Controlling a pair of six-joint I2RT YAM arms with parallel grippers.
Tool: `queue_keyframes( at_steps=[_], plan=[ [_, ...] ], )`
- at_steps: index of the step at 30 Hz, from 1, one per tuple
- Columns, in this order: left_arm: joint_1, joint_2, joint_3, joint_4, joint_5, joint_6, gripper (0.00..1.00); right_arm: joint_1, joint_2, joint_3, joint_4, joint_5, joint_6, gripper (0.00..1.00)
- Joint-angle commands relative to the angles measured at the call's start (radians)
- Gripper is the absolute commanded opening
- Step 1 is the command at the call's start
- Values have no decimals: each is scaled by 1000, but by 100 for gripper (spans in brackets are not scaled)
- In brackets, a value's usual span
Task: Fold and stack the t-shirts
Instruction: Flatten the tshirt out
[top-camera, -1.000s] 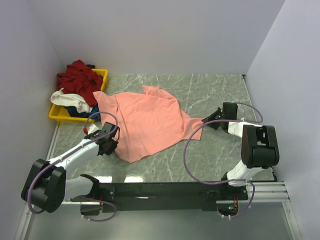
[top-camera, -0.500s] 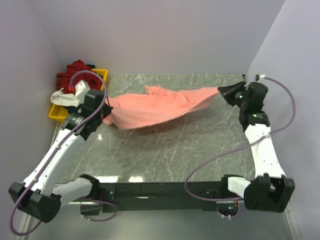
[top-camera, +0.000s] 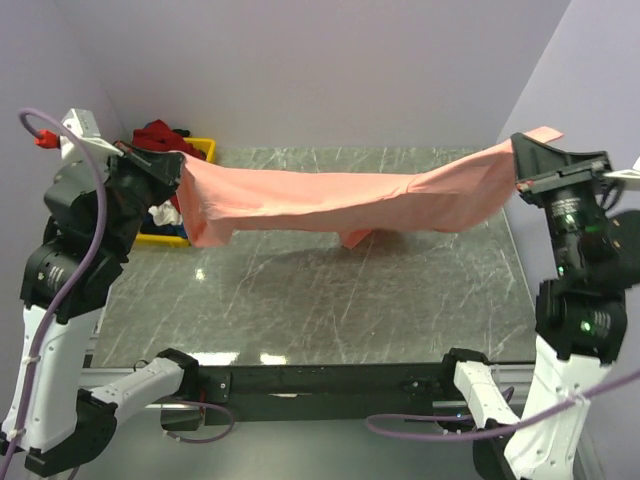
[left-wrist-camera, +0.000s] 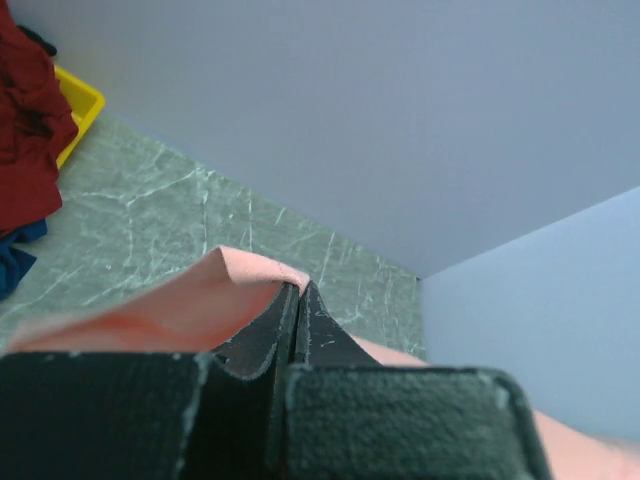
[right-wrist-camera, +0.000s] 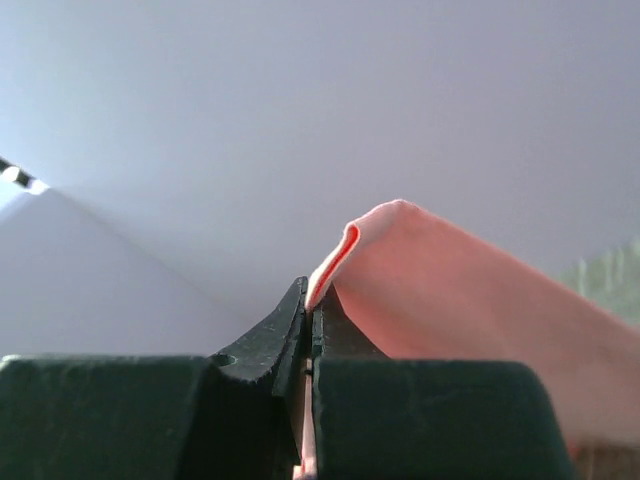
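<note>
A salmon-pink t-shirt (top-camera: 340, 200) hangs stretched in the air above the marble table, held at both ends. My left gripper (top-camera: 178, 166) is shut on its left end, high over the table's back left; the cloth (left-wrist-camera: 200, 300) folds over the closed tips of that gripper (left-wrist-camera: 297, 290). My right gripper (top-camera: 520, 150) is shut on the right end, raised near the right wall, with the pink cloth (right-wrist-camera: 460, 290) pinched between the tips of the gripper (right-wrist-camera: 310, 298). More t-shirts, dark red (top-camera: 160, 136), white and blue, lie piled in the tray.
A yellow tray (top-camera: 203, 148) sits at the table's back left corner, partly hidden behind the left arm. The grey marble tabletop (top-camera: 330, 300) lies below the hanging shirt. Walls close in on the left, back and right.
Both arms have risen and spread apart, lifting the pink shirt off the table and pulling it taut between them. A second ago it lay spread on the tabletop.
</note>
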Motion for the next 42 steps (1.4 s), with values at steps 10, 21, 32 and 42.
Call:
queue_keyframes(
  at_steps=[10,21,32,42],
  plan=[
    [105,245,-14,226,210,55,0,-8,140,-24,249,-9,-2,0],
    [304,860,596,309,604,38,0,-5,553,236,443,-90,43,0],
    [454,747,512,323,758,72,0,-7,333,83,397,-35,35,0],
    [405,702,-41,337,787,133,17,-8,93,-760,392,19,20,0]
  ],
)
